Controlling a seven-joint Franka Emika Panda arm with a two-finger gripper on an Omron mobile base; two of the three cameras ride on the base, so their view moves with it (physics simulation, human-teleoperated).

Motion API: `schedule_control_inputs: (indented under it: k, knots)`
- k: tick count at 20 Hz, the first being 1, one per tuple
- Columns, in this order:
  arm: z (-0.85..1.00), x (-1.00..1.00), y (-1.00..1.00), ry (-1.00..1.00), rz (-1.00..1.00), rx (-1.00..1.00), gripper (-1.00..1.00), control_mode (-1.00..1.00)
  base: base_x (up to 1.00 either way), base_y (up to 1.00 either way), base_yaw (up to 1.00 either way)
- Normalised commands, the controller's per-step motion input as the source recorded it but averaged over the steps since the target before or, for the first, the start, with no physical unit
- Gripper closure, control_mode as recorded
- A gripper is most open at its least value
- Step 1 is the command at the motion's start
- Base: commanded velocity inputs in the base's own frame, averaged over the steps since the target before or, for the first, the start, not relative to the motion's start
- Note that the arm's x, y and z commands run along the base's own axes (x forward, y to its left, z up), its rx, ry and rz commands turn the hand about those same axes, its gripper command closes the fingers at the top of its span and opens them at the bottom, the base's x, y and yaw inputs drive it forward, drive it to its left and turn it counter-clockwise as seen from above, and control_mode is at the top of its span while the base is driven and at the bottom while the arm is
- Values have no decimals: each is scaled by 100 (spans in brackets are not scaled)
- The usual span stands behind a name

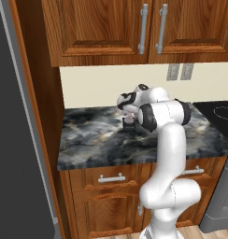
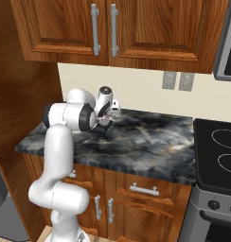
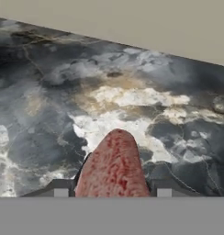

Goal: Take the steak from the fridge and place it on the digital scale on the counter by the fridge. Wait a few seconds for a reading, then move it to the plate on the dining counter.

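Note:
The steak (image 3: 114, 170), a pinkish-red mottled slab, sits between my two fingertips, and my gripper (image 3: 113, 193) is shut on it. In the left base view my gripper (image 1: 129, 116) points down over the small black digital scale (image 1: 129, 126), near the back of the short marbled counter (image 1: 92, 140). A bit of pink steak (image 1: 129, 120) shows just above the scale. From the right base view the gripper (image 2: 106, 120) is over the same scale (image 2: 104, 127). I cannot tell whether the steak still touches the scale. The grey fridge (image 1: 13, 140) stands at the left.
Wooden wall cupboards (image 1: 134, 28) hang above the counter, with a cream wall and two outlets (image 2: 178, 81) behind it. A black stove (image 2: 217, 151) borders the counter on the right. Wooden drawers (image 1: 111, 179) lie below. Bare counter surface stretches on both sides of the scale.

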Motion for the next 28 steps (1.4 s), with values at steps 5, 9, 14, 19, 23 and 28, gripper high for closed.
schedule_control_inputs:
  k: [5,9,14,19,23,28]
  knots:
    - [37,-45,0,-30,-8,1,100,-100,0,0,0]
    - [31,-38,0,-29,-9,1,100,-100,0,0,0]
    - [78,-66,-2,-19,-8,4,100,-100,0,0,0]
    - [100,-93,-20,-6,-10,6,100,-100,0,0,0]
    - [77,-100,-25,0,-10,3,100,-100,0,0,0]
    - [68,-100,-15,0,-10,2,100,-100,0,0,0]
